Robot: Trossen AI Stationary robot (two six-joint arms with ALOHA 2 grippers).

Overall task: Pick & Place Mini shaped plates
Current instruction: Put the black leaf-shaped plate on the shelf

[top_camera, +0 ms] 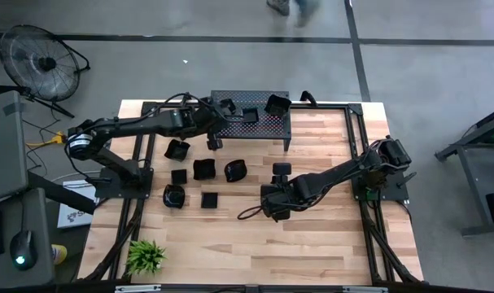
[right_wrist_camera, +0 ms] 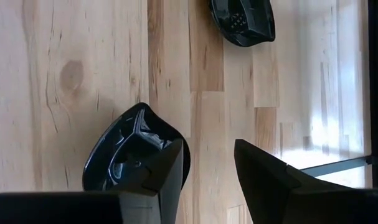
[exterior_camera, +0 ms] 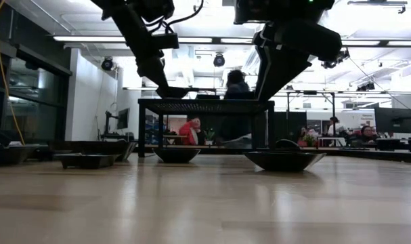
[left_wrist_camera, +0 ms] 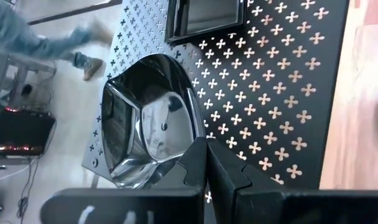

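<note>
High view: the perforated stand (top_camera: 263,122) sat at the far middle of the table (top_camera: 328,244), with two plates on top: a square plate (top_camera: 248,114) and another plate (top_camera: 277,104) at its right far corner. Six more mini plates (top_camera: 204,169) lay loose on the wood left of centre, near side of the stand. The near half of the table was bare wood apart from the plant (top_camera: 146,255) at the near left corner; frame rails ran along both side edges.

Left gripper (left_wrist_camera: 206,163) was over the stand's left end, fingers (left_wrist_camera: 195,168) pressed fully together on the rim of a glossy lobed plate (left_wrist_camera: 145,124), which hung just above the perforated top.

Right gripper (right_wrist_camera: 207,171) was low over the table centre, jaws apart, nothing clamped. One finger (right_wrist_camera: 167,165) overlapped the edge of a dark plate (right_wrist_camera: 123,149) on the wood; contact unclear. A further plate (right_wrist_camera: 241,22) lay beyond it.
</note>
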